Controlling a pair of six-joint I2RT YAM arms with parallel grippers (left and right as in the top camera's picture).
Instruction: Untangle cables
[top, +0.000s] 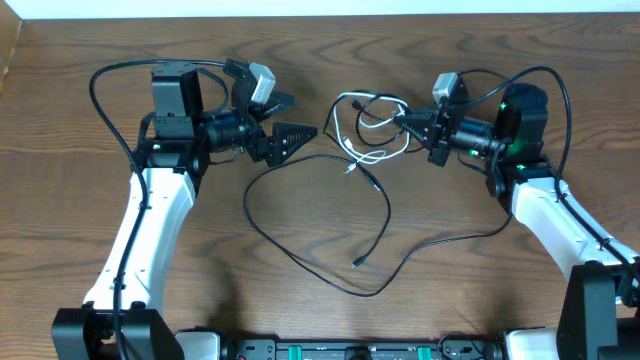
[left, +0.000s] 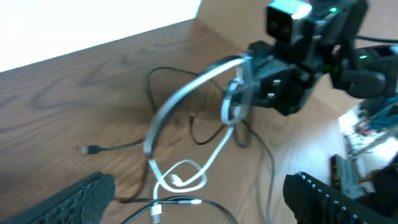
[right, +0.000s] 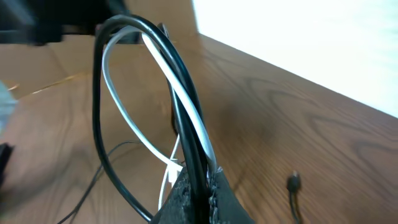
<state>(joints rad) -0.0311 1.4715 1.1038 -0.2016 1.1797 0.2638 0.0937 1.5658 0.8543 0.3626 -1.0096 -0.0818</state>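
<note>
Near edge of the table (top: 230, 300): the black cable (top: 387, 215) lies slack in a wide loop, with its black plug (top: 357, 262) free inside the loop. Nothing looks snagged there, so you have slack to spend.

Mid-table: the left claw (top: 292, 118) is spread wide and empty, hanging just left of the knot. The right claw (right: 200, 186) is pressed together, pinching the black cable and the white cable (left: 169, 104) side by side. Both strands arch up out of its tips, lifted off the wood.

Far side: the tangle sits between the two claws, white coils crossed with black loops. A white plug (top: 349, 170) trails back toward the middle.

Judgement: the step in hand is parting the strands while the right claw anchors them.
- Bring the left claw onto white only, at a stretch that runs clear of black. The raised arc looks best.
- Close gently, then draw left and toward you, low and slow.
- Watch the slack black loop. If it tightens, stop and ease back, since a hard pull would likely cinch the knot.
- Hold the right claw's pinch firm.
</note>
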